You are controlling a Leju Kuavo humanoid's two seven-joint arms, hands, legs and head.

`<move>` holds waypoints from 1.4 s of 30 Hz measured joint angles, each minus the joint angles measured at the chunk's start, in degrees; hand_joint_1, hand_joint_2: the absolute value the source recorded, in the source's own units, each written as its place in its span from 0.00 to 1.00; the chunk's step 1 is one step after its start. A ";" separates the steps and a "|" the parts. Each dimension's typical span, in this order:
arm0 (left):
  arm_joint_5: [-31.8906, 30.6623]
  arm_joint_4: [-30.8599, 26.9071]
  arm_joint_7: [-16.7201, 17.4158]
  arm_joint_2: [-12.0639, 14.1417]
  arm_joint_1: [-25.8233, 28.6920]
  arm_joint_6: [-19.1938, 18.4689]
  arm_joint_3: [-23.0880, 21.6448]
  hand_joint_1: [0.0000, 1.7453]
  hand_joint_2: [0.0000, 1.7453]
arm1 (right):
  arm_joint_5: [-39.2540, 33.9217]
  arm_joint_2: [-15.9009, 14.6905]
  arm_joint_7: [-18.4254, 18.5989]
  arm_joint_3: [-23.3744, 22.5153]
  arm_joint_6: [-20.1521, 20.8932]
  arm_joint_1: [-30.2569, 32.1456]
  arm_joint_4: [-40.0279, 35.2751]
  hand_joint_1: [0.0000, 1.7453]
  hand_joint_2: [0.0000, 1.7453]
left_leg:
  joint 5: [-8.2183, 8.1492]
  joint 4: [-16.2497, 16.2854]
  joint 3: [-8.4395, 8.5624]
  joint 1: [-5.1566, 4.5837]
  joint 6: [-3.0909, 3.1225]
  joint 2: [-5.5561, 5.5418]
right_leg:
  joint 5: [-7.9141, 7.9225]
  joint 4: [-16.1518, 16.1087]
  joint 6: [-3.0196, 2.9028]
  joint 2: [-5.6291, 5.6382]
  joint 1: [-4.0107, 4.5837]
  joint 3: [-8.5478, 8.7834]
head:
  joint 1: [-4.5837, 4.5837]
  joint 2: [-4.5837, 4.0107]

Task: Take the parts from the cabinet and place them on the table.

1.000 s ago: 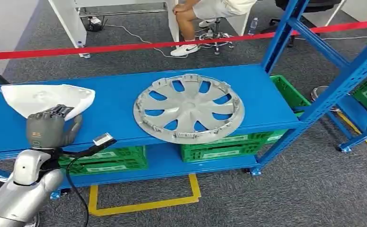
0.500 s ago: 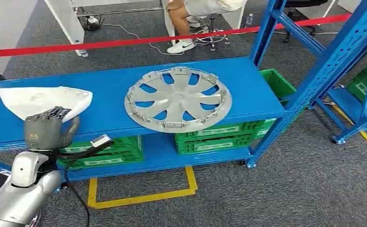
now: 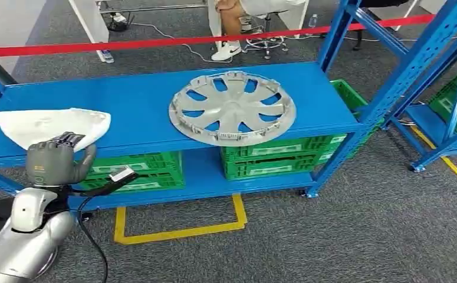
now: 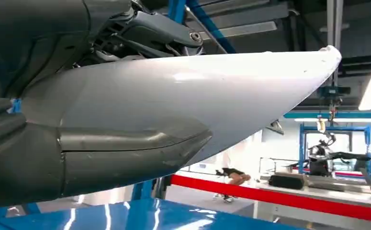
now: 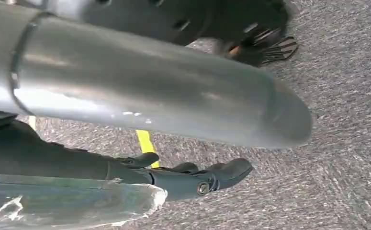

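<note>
A white curved part (image 3: 49,125) is held above the left end of the blue cabinet shelf (image 3: 137,112). My left hand (image 3: 53,162) grips its near edge. In the left wrist view the part (image 4: 183,100) sits between my thumb (image 4: 102,158) and the dark fingers (image 4: 140,24), with blue shelf surface showing beneath it. A silver hubcap (image 3: 232,109) lies flat in the middle of the shelf, apart from my hand. My right hand (image 5: 183,177) hangs above the grey carpet with its fingers stretched out and nothing in them.
Green crates (image 3: 273,159) fill the lower shelf. A red tape (image 3: 155,42) runs behind the cabinet, with a seated person (image 3: 232,17) beyond it. Another blue rack (image 3: 450,100) stands at the right. Yellow floor marking (image 3: 178,233) lies in front.
The whole picture has shifted, so the camera moved. My left hand keeps its hold on the white part above the shelf's left end. The hubcap has stayed put.
</note>
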 joint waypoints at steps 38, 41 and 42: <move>1.16 2.67 0.15 -0.43 -0.78 -3.35 -0.26 1.00 1.00 | 0.00 0.11 0.63 -0.96 1.68 0.22 0.09 0.00 0.00 | -7.17 6.89 -3.68 0.46 -2.01 0.17 | 3.09 -1.66 -2.73 -0.51 0.13 -2.33 | -0.96 0.00; 0.66 3.19 0.15 -1.18 -1.01 -3.37 -0.70 1.00 1.00 | 0.00 0.09 0.59 -0.98 1.86 0.22 0.13 0.00 0.00 | -10.86 17.67 -4.87 0.78 -2.51 0.17 | 5.08 -1.34 -2.72 -0.52 0.20 -5.02 | -0.83 0.00; 0.46 3.34 0.15 -1.46 -1.08 -3.41 -0.94 1.00 1.00 | 0.00 0.09 0.50 -1.01 1.97 0.22 0.13 0.00 0.00 | -9.01 17.39 -3.57 0.86 -2.55 0.17 | 5.64 -1.06 -2.56 -0.52 0.19 -6.08 | -0.90 0.00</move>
